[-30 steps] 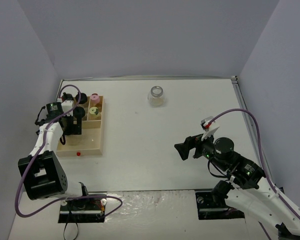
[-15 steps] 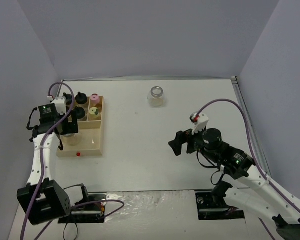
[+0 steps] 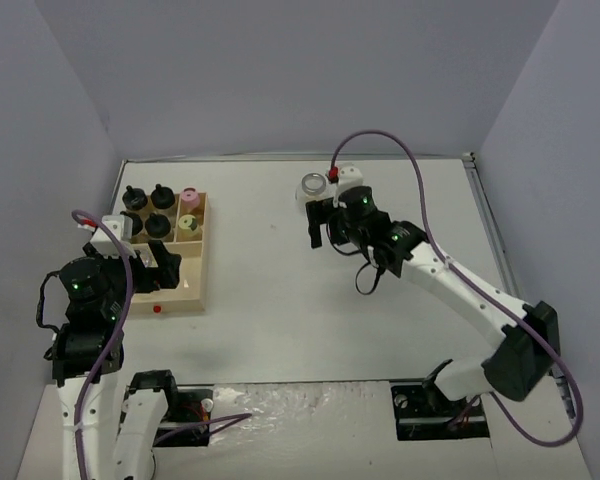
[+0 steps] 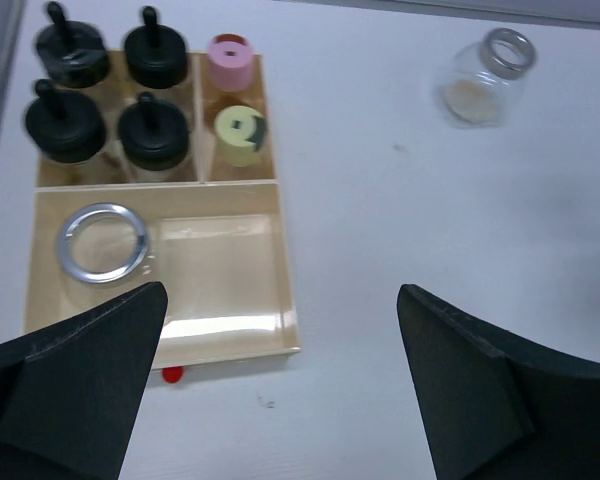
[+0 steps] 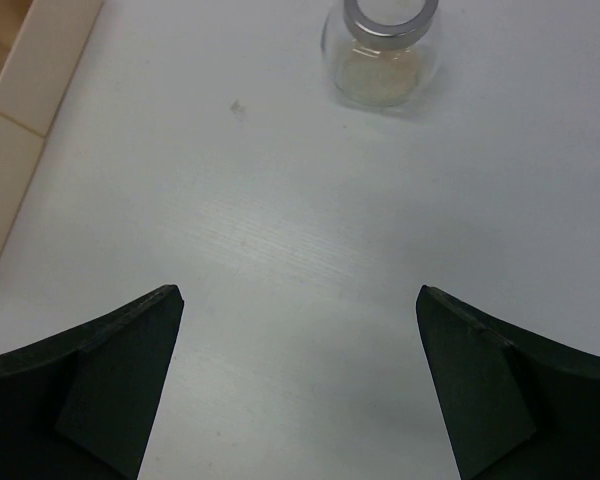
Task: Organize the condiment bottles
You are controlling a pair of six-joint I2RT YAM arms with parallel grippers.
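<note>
One silver-lidded jar (image 3: 313, 190) stood loose, upper centre of frame; seven others (image 4: 155, 140) sat in the wooden tray (image 4: 220, 280), left. Right gripper (image 5: 298, 300) was spread, short of the jar: fetching step, apparently; next, straddle and close. Left gripper (image 4: 280, 290) was spread too.

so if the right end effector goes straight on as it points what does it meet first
Probably the lone silvery-lidded jar, standing ahead of the open right end effector with only bare table between; height is unclear.
</note>
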